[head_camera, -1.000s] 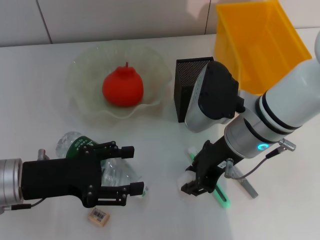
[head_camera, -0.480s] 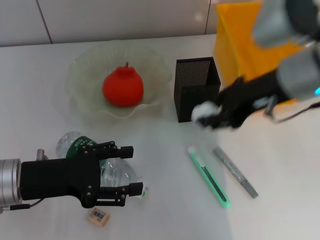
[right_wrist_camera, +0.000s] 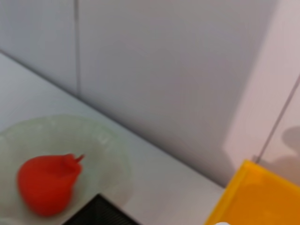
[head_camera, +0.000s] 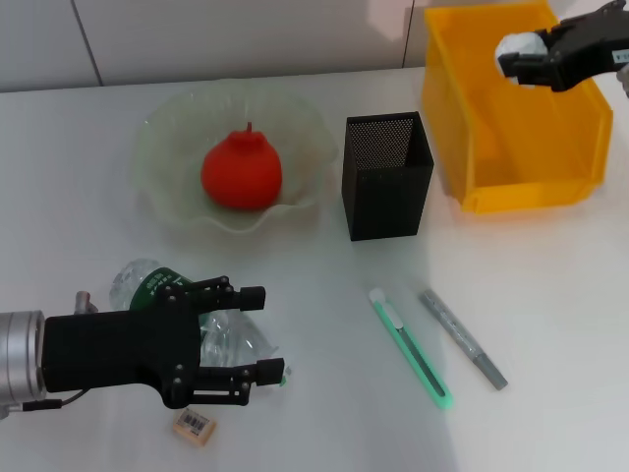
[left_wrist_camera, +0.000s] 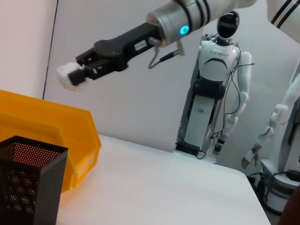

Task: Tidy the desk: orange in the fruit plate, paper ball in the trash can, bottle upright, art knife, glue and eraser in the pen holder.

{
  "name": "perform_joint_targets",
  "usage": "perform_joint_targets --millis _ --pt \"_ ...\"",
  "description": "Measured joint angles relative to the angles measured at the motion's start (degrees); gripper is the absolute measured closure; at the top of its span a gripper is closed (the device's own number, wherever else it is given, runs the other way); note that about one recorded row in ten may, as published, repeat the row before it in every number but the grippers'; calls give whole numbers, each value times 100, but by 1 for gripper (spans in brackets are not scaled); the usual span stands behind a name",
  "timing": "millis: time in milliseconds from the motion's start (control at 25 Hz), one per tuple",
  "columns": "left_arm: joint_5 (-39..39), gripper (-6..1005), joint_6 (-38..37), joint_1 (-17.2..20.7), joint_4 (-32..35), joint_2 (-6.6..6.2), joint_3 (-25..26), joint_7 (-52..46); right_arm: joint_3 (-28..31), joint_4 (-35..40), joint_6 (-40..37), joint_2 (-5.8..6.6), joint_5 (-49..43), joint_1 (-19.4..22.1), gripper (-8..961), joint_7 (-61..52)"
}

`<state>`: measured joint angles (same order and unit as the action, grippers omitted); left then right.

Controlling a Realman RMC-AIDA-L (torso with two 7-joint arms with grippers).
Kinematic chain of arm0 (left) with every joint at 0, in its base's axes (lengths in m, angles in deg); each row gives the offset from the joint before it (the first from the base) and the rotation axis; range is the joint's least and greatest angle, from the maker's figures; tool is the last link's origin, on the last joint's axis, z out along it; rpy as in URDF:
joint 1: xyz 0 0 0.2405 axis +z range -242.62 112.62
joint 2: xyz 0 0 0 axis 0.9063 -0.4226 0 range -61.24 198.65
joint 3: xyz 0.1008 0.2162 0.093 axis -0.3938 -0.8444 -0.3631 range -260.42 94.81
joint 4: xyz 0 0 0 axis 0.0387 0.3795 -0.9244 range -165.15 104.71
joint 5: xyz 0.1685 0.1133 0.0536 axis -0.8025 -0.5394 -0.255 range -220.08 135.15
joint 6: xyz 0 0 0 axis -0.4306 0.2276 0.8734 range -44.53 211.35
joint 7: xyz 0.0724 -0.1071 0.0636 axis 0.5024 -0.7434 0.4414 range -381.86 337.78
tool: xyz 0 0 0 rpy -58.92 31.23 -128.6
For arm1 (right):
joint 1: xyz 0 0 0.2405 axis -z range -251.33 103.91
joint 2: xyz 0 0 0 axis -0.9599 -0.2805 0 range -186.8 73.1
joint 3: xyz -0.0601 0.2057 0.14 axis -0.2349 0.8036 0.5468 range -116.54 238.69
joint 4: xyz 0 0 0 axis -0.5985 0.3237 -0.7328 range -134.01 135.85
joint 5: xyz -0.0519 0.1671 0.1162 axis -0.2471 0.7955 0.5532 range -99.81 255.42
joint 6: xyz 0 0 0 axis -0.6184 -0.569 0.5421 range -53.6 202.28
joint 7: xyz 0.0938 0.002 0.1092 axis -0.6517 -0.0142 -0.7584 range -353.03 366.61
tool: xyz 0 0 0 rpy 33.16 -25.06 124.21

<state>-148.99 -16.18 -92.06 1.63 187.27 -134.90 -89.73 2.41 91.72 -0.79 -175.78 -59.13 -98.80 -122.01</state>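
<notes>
- The desk point(head_camera: 88, 147) is a plain white surface; a pale panelled wall runs along its far edge
- In the left wrist view a white humanoid robot point(left_wrist_camera: 220, 79) stands on the floor beyond the desk
- The yellow trash can point(head_camera: 511, 108) sits at the far right corner of the desk; the black mesh pen holder point(head_camera: 386, 175) stands just beside it, toward the middle
- The fruit plate point(head_camera: 167, 211), a clear wavy dish, lies near the far edge; the orange point(head_camera: 242, 173) rests inside it
- The bottle point(head_camera: 147, 283) lies on its side at the near left corner
- The eraser point(head_camera: 195, 425) lies at the near edge, just beside the bottle
- The art knife point(head_camera: 411, 348) and the glue point(head_camera: 464, 338) lie side by side on the desk, nearer than the pen holder
- The right end effector point(head_camera: 513, 56) is raised above the trash can, fingers clamped on the paper ball point(head_camera: 517, 46)
- The left end effector point(head_camera: 257, 334) reaches in from the left edge, fingers apart above the bottle
</notes>
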Motion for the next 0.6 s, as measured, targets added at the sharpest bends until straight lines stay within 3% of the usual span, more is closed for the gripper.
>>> perform_joint_targets --millis 360,600 --pt "0 158 -14 3 1 0 0 2 -2 -1427 1456 4 -741 -421 572 217" --pt "0 158 -26 1 1 0 -1 3 27 -2058 1976 3 -778 -607 569 379"
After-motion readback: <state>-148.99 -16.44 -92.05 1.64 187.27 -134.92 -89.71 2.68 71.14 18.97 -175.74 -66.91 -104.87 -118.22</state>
